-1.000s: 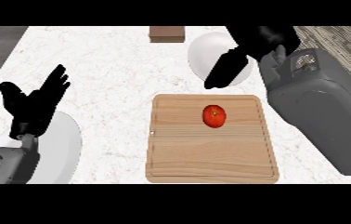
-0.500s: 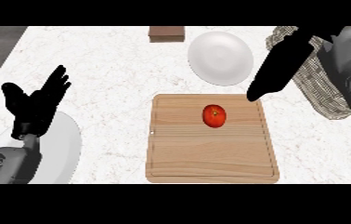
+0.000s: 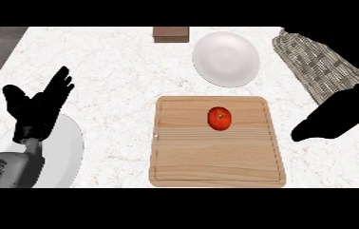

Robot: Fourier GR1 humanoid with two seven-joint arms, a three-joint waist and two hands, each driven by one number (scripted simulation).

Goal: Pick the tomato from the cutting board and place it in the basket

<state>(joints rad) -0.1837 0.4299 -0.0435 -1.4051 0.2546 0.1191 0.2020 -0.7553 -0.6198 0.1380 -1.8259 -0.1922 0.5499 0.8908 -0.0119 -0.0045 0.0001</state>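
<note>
Kitchen, marble counter (image 3: 126, 57), wooden cutting board (image 3: 217, 161), white plate (image 3: 226, 59)

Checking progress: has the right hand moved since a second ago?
Yes. The right hand came down from over the plate to just off the cutting board's right edge.

The robot's left hand (image 3: 38, 107), matte black with slim fingers and a thumb, joins a rounded grey forearm (image 3: 15, 168); its right hand (image 3: 328, 119) shows only as a plain black shape.
</note>
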